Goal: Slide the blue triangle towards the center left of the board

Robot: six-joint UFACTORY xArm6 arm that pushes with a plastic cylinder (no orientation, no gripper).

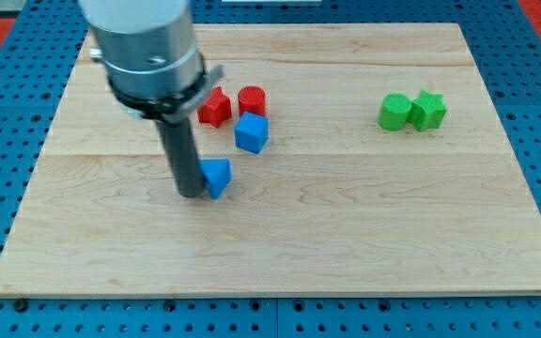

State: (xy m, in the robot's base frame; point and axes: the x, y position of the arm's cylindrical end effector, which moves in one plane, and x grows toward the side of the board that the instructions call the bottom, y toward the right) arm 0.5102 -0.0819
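The blue triangle (pixel 218 176) lies on the wooden board (pixel 346 225), left of the middle. My tip (pixel 190 193) stands right against the triangle's left side, touching it or nearly so. A blue cube (pixel 251 133) sits just above and to the right of the triangle. The rod and the arm's grey body (pixel 144 47) rise toward the view's top left and hide part of the board behind them.
A red star-like block (pixel 215 107) and a red cylinder (pixel 252 99) sit above the blue cube. Two green blocks (pixel 394 113) (pixel 428 110) sit together at the view's upper right. Blue pegboard surrounds the board.
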